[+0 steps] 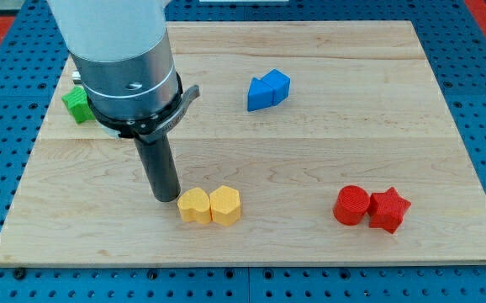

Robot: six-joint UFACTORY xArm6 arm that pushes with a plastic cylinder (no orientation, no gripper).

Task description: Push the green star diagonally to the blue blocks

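Observation:
The green star [76, 104] lies near the board's left edge, at the view's upper left, partly hidden behind the arm's body. Two blue blocks [267, 89] sit touching at the view's top centre. My tip [166, 198] rests on the board at lower left of centre, just left of the yellow blocks. It is well below and to the right of the green star, and far from the blue blocks.
Two yellow blocks [210, 205] sit side by side right of my tip. A red cylinder [351, 204] and a red star [388, 209] touch at the lower right. The wooden board [327, 151] lies on a blue pegboard.

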